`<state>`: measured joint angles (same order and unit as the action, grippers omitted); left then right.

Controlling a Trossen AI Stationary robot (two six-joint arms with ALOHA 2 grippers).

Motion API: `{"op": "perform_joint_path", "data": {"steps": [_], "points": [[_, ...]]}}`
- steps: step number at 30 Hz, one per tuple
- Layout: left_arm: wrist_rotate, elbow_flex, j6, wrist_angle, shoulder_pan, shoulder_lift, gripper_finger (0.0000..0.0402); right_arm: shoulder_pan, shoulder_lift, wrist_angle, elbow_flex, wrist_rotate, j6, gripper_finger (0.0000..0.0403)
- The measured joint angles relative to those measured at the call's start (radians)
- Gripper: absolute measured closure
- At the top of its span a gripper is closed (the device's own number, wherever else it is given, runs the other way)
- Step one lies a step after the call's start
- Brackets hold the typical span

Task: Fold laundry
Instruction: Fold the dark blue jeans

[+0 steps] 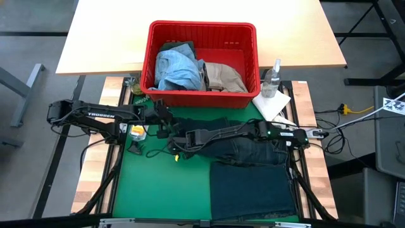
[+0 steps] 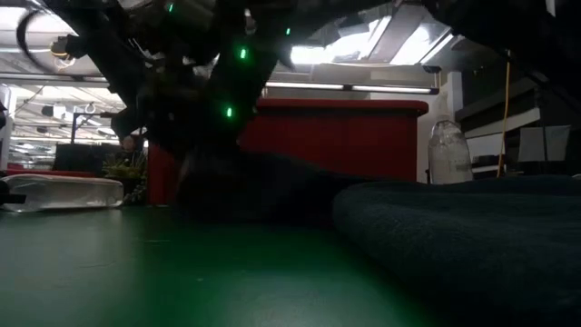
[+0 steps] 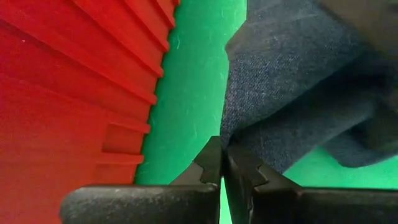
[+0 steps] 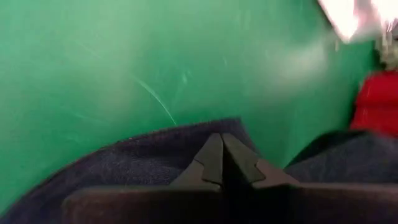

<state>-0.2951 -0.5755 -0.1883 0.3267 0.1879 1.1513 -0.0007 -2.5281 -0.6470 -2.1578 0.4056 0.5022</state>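
- High view: dark navy jeans point(image 1: 253, 171) lie on the green surface point(image 1: 158, 190) in front of the red basket point(image 1: 202, 38), which holds light blue denim point(image 1: 177, 66) and a beige khaki piece point(image 1: 224, 77)
- Left wrist view: left gripper point(image 3: 222, 163) has fingers pressed together at the jeans' edge, beside the basket wall; whether cloth is pinched I cannot tell
- Right wrist view: right gripper point(image 4: 222, 158) is likewise closed, over navy fabric
- Low view: dark arms and a jeans fold
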Motion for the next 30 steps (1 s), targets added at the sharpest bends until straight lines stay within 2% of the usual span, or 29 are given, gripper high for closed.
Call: {"op": "perform_joint_path", "data": {"steps": [4,8,15,19,23,30], "points": [[0.001,0.000,0.000,0.000,0.000,0.000,0.0401,-0.001,-0.011,-0.035,0.000,0.107,-0.072,0.0402],[0.000,0.000,0.000,0.001,0.000,0.000,0.0401,-0.008,-0.010,-0.034,0.000,0.106,-0.083,0.0402],[-0.024,0.000,-0.006,0.044,-0.002,0.001,0.0401,-0.030,-0.039,-0.030,-0.007,-0.169,-0.052,0.0402],[-0.024,0.000,-0.006,0.044,-0.001,0.001,0.0401,-0.028,-0.040,-0.038,-0.013,-0.204,-0.014,0.0402],[-0.020,0.000,-0.030,0.044,-0.001,0.001,0.0401,-0.022,-0.041,-0.044,-0.021,-0.365,0.029,0.0402],[-0.023,0.000,-0.055,0.043,-0.001,0.001,0.0401,0.019,-0.042,-0.046,-0.020,-0.508,0.179,0.0402]]}}
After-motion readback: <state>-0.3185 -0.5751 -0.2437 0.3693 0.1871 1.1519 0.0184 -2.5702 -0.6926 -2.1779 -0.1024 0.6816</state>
